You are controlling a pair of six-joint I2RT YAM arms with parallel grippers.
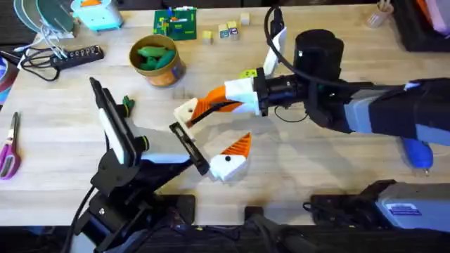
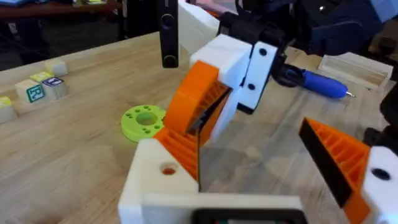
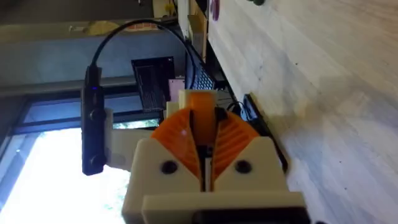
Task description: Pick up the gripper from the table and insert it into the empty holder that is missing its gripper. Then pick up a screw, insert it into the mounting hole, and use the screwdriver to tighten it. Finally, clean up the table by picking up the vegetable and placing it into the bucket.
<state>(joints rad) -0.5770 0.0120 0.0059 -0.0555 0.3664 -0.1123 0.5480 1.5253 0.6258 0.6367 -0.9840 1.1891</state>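
Reaching in from the right, the right end effector (image 1: 193,112) was clamped narrow on the gripper (image 2: 198,106), pressing it against the holder (image 2: 163,177) of the left end effector (image 1: 209,140), whose fingers stood wide apart. Behind them on the worktop (image 1: 316,169) lay a yellow-green ring disc (image 2: 144,122), and far to the right the screwdriver (image 2: 321,83). The bucket (image 1: 158,62) sat well apart, the vegetable (image 1: 127,105) beside the left arm.
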